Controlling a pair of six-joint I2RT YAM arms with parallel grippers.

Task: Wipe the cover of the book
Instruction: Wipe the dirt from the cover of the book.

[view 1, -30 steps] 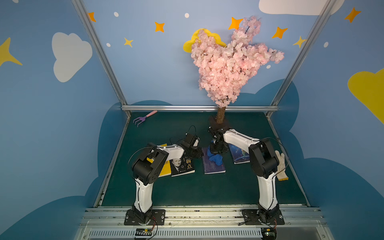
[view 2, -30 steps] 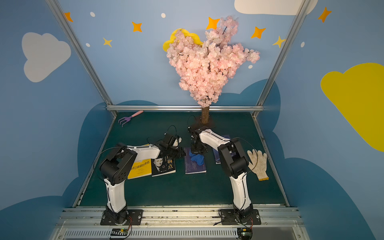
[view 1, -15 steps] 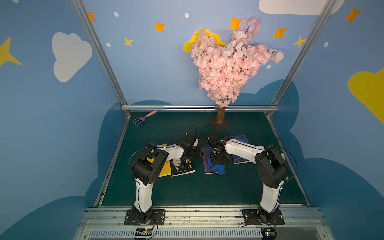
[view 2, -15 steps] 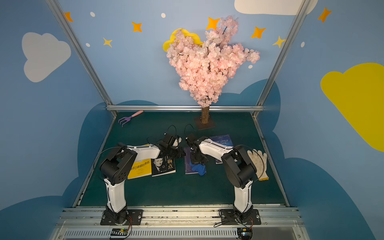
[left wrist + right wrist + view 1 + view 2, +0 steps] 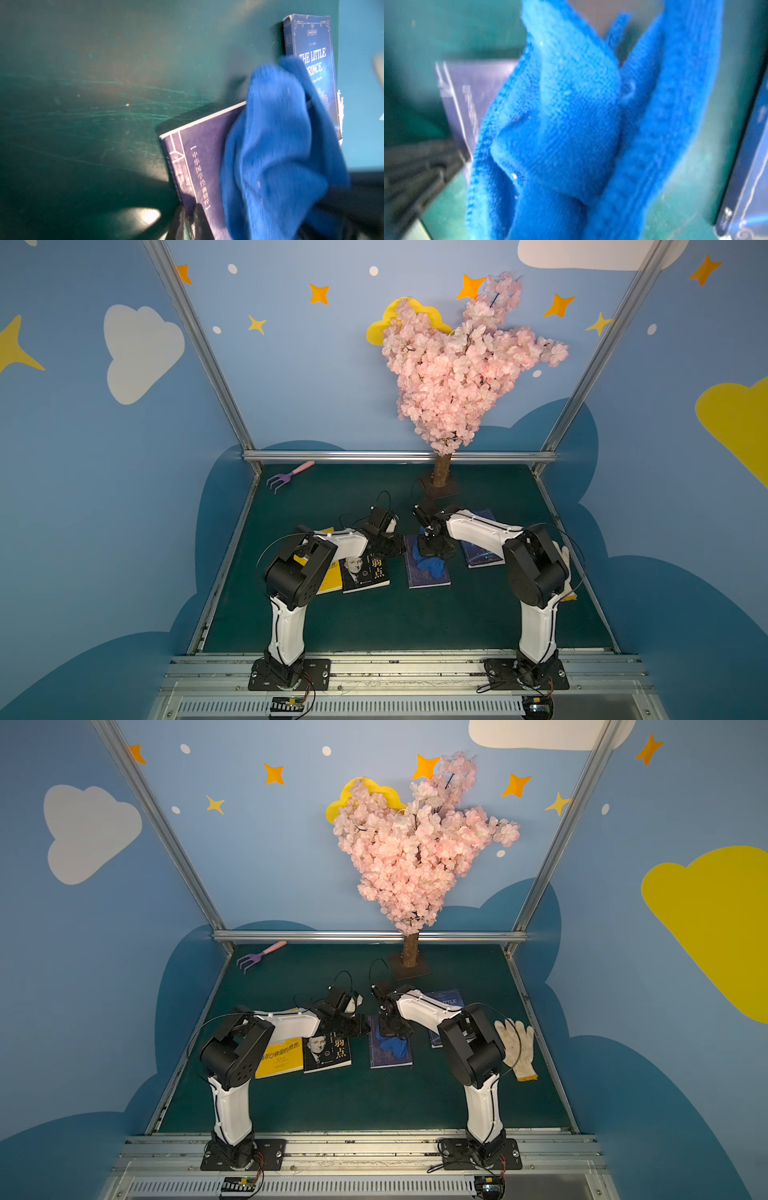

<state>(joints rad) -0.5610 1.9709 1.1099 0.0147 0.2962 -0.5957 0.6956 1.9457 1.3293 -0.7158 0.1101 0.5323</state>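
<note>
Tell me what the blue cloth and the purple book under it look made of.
The blue cloth: soft woven or knitted fabric, likely microfibre; fuzzy looped texture, limp folds. The purple book: paper with a card cover, fairly matte; white page edge shows, only a faint sheen.

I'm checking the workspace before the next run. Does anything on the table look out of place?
Yes: a white work glove lies loose beside the right arm, and a purple rake sits in a far corner. Neither serves the wiping.
</note>
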